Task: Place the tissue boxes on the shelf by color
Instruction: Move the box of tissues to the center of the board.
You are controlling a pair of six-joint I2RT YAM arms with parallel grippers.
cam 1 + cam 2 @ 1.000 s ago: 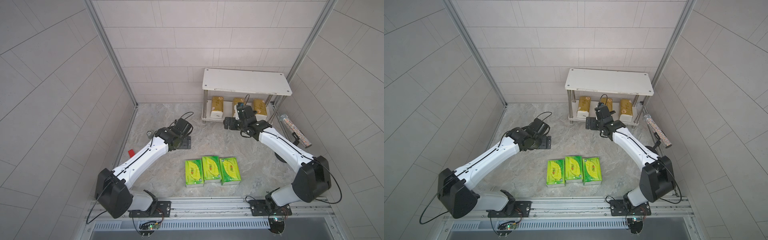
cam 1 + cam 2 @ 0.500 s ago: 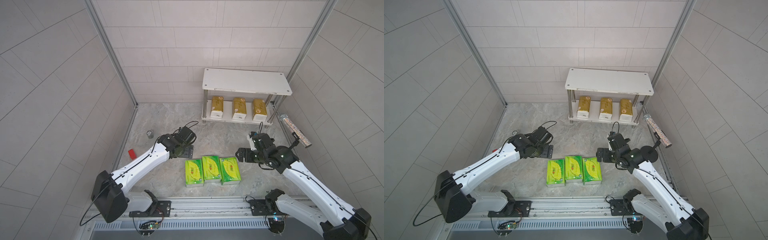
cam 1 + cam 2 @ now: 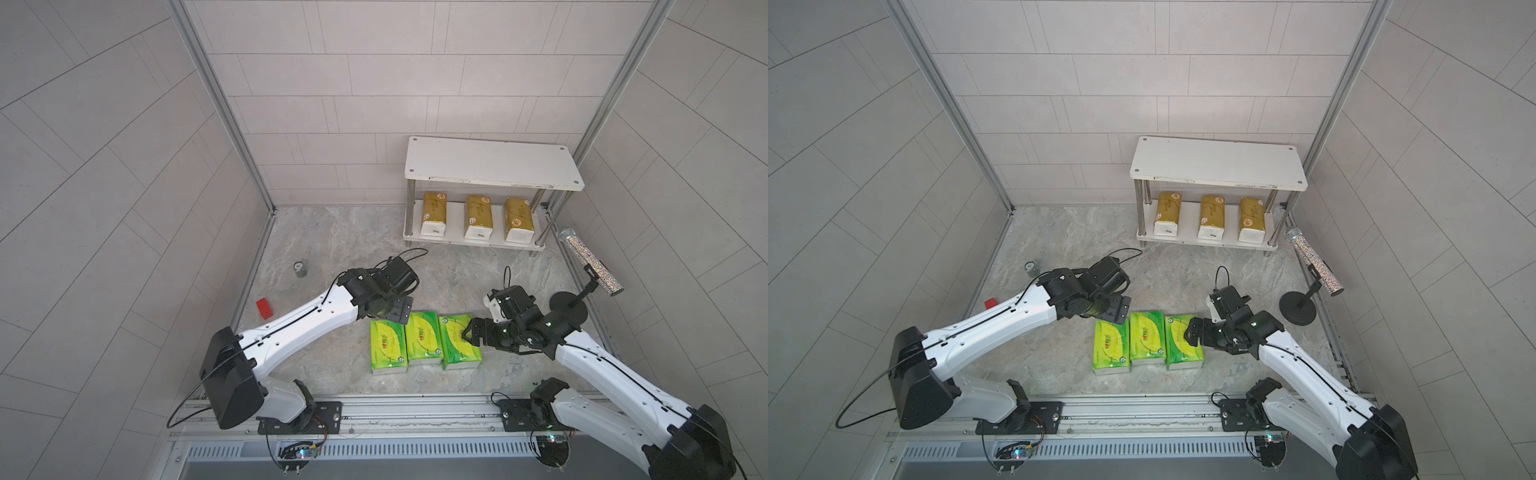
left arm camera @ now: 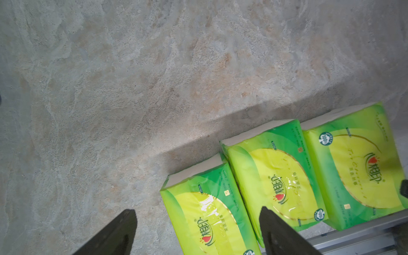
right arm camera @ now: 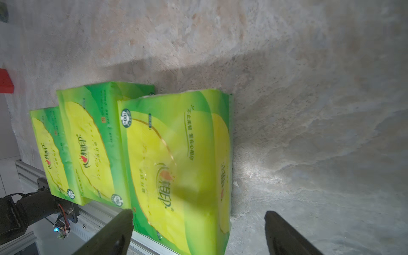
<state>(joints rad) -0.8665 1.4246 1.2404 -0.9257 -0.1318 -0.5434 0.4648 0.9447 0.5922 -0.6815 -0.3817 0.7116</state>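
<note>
Open floor (image 3: 449, 274) between green packs (image 3: 423, 343), shelf (image 3: 490, 166)

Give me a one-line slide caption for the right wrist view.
Right gripper, jaws open, lined up on the nearest green tissue pack, two more green packs alongside on the stone-patterned table.

The white two-tier shelf (image 3: 490, 164) stood upright, right of centre in the upper half of both top views, on four metal posts. On its lower board three gold tissue packs (image 3: 478, 216) lay in a spaced row, white ends toward the camera. At lower centre three green tissue packs (image 3: 423, 338) with yellow leaf designs lay flat on the floor, side by side, seemingly touching.
</note>
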